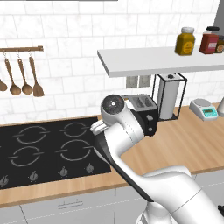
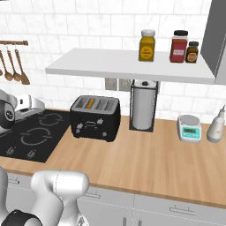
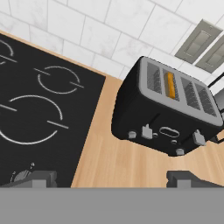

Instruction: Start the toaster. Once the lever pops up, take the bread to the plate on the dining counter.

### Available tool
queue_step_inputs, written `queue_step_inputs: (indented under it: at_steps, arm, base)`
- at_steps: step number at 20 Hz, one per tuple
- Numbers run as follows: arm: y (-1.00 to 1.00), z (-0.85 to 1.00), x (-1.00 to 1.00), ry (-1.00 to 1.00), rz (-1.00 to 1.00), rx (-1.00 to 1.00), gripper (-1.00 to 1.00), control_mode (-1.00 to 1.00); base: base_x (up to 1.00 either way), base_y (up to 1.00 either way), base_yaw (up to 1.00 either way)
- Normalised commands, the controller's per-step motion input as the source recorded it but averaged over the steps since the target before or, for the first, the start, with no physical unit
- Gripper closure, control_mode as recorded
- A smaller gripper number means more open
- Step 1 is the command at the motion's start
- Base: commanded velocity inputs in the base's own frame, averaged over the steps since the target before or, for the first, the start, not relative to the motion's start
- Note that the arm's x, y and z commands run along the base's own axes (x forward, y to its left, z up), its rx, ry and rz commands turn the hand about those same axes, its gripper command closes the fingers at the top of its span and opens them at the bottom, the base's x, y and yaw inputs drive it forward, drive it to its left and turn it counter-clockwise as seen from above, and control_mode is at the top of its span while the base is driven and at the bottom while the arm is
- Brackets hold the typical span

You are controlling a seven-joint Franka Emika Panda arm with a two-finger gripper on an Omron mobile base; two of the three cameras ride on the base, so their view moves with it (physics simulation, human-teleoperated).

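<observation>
So the toaster point(image 2: 95, 117) sits on the wood surface point(image 2: 150, 163) just right of the black hob point(image 2: 31, 134), back near the tiled wall. The bread point(image 3: 170, 85) is down in one of its slots, only the golden top edge showing. The gripper point(image 3: 111, 178) hovers in front of the toaster, jaws spread wide, pinching nothing.

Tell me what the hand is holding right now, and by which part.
Nothing. The hand is open with bare wood between its fingertips, short of the toaster. The bread sits in a toaster slot.
</observation>
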Motion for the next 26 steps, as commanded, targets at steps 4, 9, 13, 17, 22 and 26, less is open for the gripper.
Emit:
queue_step_inputs:
  at_steps: [4, 9, 13, 17, 22, 26]
  arm:
    - [0.0, 0.0, 0.0, 0.0, 0.0, 0.0, -1.0, -1.0]
    - [0.0, 0.0, 0.0, 0.0, 0.0, 0.0, -1.0, -1.0]
    - [0.0, 0.0, 0.0, 0.0, 0.0, 0.0, -1.0, -1.0]
    - [0.0, 0.0, 0.0, 0.0, 0.0, 0.0, -1.0, -1.0]
    - [0.0, 0.0, 0.0, 0.0, 0.0, 0.0, -1.0, -1.0]
    - [0.0, 0.0, 0.0, 0.0, 0.0, 0.0, -1.0, -1.0]
  base:
    - [0.0, 0.0, 0.0]
    - [0.0, 0.0, 0.0]
    - [0.0, 0.0, 0.0]
    - [0.0, 0.0, 0.0]
    - [0.0, 0.0, 0.0]
    - [0.0, 0.0, 0.0]
